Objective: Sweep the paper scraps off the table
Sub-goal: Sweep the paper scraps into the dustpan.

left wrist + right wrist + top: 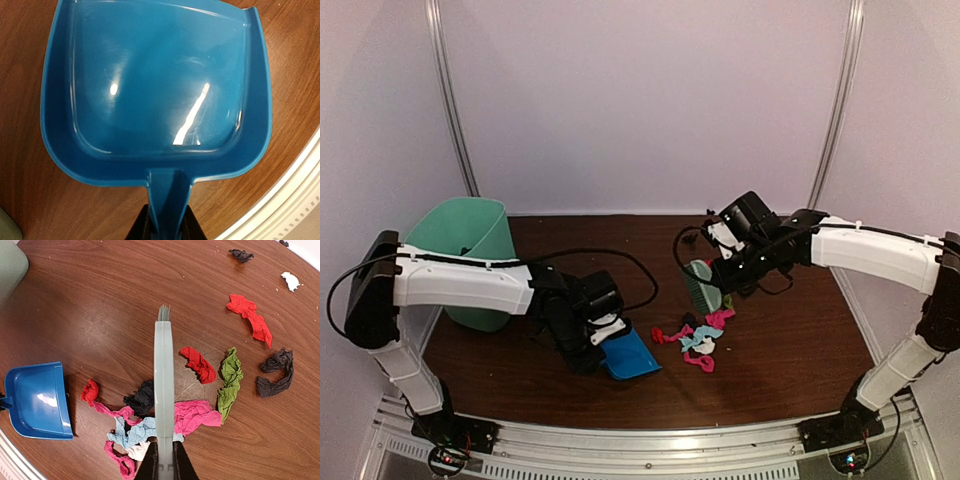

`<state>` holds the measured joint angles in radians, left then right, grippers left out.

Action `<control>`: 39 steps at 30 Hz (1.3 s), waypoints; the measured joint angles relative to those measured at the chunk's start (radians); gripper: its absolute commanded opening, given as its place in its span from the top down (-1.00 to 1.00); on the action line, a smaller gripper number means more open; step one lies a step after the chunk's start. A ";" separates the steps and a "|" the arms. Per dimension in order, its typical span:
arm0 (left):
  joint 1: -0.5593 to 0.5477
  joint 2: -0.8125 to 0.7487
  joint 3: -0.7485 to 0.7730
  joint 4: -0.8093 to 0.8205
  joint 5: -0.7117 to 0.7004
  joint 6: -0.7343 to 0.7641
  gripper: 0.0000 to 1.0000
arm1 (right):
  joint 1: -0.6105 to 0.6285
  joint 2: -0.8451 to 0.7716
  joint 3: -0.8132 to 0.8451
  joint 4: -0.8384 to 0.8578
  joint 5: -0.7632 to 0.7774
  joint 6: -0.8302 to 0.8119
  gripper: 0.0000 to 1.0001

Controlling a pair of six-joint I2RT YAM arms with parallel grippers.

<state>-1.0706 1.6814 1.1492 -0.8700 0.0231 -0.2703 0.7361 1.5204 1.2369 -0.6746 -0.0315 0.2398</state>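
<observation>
Paper scraps [695,335] in red, pink, cyan and black lie in a loose cluster on the dark wood table [790,370]. In the right wrist view the pink scrap [196,415], cyan scrap [131,432] and black scrap [142,398] lie under the brush; a green scrap [230,376] and more red and black ones are spread to the right. My right gripper [164,466] is shut on the pale green brush [164,380], held above the cluster. My left gripper [167,227] is shut on the handle of the empty blue dustpan [155,85], which sits left of the scraps.
A mint-green bin [470,245] stands at the back left, behind the left arm. The silver frame edge [670,440] runs along the near side of the table. A white scrap [290,281] and a black scrap [241,255] lie apart from the cluster.
</observation>
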 measured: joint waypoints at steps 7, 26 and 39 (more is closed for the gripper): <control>0.000 0.060 0.024 0.001 0.016 0.012 1.00 | 0.008 0.032 -0.013 0.011 0.006 -0.013 1.00; 0.008 0.120 0.057 0.006 0.064 0.034 1.00 | 0.087 0.103 -0.045 0.123 -0.093 0.039 1.00; 0.010 0.120 0.056 0.014 0.073 0.033 1.00 | 0.111 0.109 -0.085 0.211 -0.262 0.132 1.00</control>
<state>-1.0611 1.8011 1.2049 -0.8555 0.0963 -0.2371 0.8471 1.6299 1.1515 -0.4641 -0.2932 0.3714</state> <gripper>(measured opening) 0.213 0.075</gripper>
